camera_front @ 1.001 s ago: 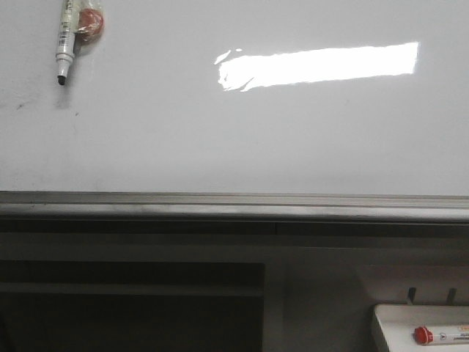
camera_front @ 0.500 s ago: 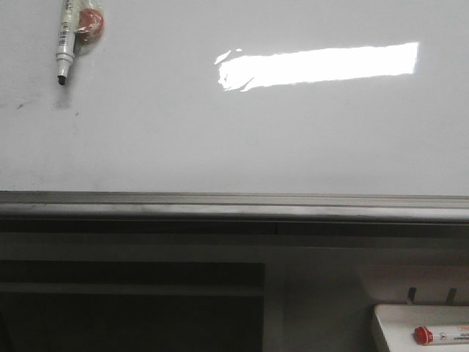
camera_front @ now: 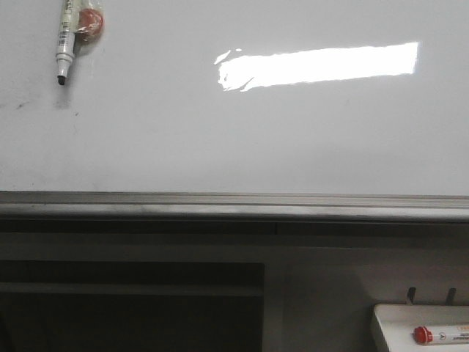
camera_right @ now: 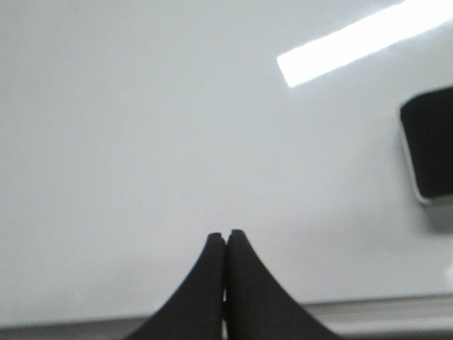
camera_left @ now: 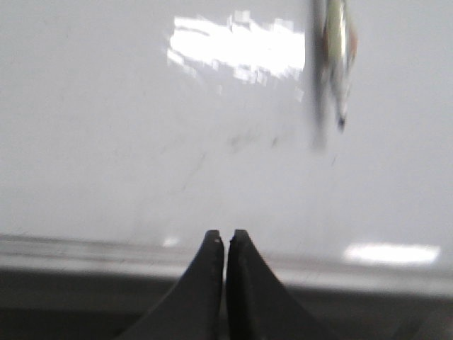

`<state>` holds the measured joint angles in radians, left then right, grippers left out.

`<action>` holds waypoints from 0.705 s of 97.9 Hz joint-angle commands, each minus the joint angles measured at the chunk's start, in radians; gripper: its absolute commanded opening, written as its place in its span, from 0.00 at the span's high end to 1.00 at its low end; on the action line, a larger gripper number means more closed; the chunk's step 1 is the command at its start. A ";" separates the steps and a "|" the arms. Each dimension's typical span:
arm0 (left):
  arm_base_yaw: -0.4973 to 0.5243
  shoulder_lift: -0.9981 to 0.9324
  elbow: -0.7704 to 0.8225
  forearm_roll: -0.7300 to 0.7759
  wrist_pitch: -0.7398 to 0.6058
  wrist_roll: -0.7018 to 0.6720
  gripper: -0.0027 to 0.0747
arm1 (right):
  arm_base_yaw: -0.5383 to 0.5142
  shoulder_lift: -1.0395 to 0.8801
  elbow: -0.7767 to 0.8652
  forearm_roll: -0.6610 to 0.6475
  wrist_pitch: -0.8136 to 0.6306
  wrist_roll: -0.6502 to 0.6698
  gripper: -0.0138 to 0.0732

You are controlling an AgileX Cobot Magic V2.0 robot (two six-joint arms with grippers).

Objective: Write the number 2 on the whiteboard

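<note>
The whiteboard (camera_front: 234,132) stands upright ahead of me, filling the upper half of the front view down to its grey edge rail (camera_front: 234,205). I see no number 2 on it yet, only faint dark smudges (camera_front: 22,105) at its left side and a bright light reflection (camera_front: 319,64).

What I need first is the marker (camera_front: 66,40) stuck high on the board's left part, its long axis close to vertical with the black tip pointing down and a reddish holder (camera_front: 89,23) beside its barrel. In the left wrist view the same marker (camera_left: 336,57) shows blurred, above and off to one side of my left gripper (camera_left: 226,237), well apart from it. That gripper has its fingers pressed together on nothing, low by the rail.

My right gripper (camera_right: 226,237) is likewise clenched and empty, facing bare board, with a dark eraser-like block (camera_right: 428,145) on the board off to its side.

I judge the left arm the nearer one: it must open, rise and close across the marker's barrel. A second, red-capped marker (camera_front: 440,336) lies in a white tray (camera_front: 388,323) at lower right.
</note>
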<state>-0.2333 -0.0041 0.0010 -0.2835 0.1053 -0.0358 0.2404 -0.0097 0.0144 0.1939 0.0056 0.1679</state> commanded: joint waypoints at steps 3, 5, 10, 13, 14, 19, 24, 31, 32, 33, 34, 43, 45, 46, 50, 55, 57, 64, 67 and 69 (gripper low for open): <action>-0.005 -0.028 0.011 -0.303 -0.248 -0.020 0.99 | -0.002 -0.020 0.025 0.135 -0.196 -0.002 0.92; -0.005 -0.028 0.011 -0.346 -0.279 -0.020 0.99 | -0.002 -0.020 0.025 0.140 -0.201 -0.002 0.92; -0.005 -0.028 0.009 -0.445 -0.332 -0.020 0.99 | -0.002 -0.020 0.023 0.165 -0.203 -0.002 0.92; -0.005 -0.028 0.007 -0.487 -0.338 -0.020 0.99 | -0.002 -0.020 0.023 0.178 -0.203 -0.002 0.92; -0.005 -0.028 0.005 -0.506 -0.338 -0.020 0.99 | -0.002 -0.020 0.023 0.178 -0.203 -0.002 0.92; -0.005 -0.028 0.005 -0.540 -0.338 -0.020 0.99 | -0.002 -0.020 0.023 0.192 -0.208 -0.002 0.92; -0.005 -0.028 0.005 -0.546 -0.342 -0.020 0.99 | -0.002 -0.020 0.017 0.217 -0.216 0.000 0.92; -0.007 -0.026 -0.020 -0.520 -0.293 -0.015 0.99 | -0.002 -0.020 -0.016 0.246 -0.211 0.002 0.92; -0.007 -0.026 -0.024 -0.512 -0.276 -0.012 0.99 | -0.002 -0.020 -0.021 0.246 -0.211 0.002 0.92; -0.007 -0.024 -0.035 -0.491 -0.267 -0.009 0.99 | -0.002 -0.020 -0.027 0.246 -0.207 0.002 0.92; -0.007 -0.021 -0.041 -0.479 -0.256 -0.006 0.99 | -0.002 -0.020 -0.039 0.246 -0.199 0.002 0.92; -0.007 0.026 -0.157 -0.249 -0.078 0.081 0.99 | -0.002 -0.010 -0.151 0.221 -0.062 -0.030 0.92; -0.005 0.040 -0.192 -0.182 -0.033 0.096 0.99 | -0.002 -0.006 -0.182 0.204 -0.017 -0.049 0.92; -0.005 0.056 -0.204 -0.159 -0.004 0.101 0.99 | -0.002 0.001 -0.193 0.189 -0.006 -0.056 0.92; -0.003 0.116 -0.277 -0.024 0.062 0.108 0.99 | -0.002 0.029 -0.259 0.153 0.089 -0.101 0.92; -0.003 0.204 -0.362 0.106 0.139 0.108 0.98 | -0.002 0.074 -0.335 0.103 0.188 -0.147 0.91; -0.003 0.244 -0.398 0.147 0.171 0.108 0.96 | -0.002 0.088 -0.366 0.096 0.226 -0.160 0.89; -0.003 0.390 -0.511 0.208 0.271 0.108 0.81 | -0.002 0.165 -0.456 0.090 0.319 -0.191 0.80; -0.003 0.449 -0.553 0.210 0.307 0.108 0.73 | -0.002 0.207 -0.485 0.090 0.342 -0.193 0.74; -0.003 0.493 -0.582 0.207 0.317 0.108 0.66 | -0.002 0.222 -0.499 0.090 0.352 -0.193 0.71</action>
<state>-0.2333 0.3157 -0.4448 -0.1406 0.3756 0.0677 0.2404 0.1122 -0.3701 0.3081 0.3086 0.0198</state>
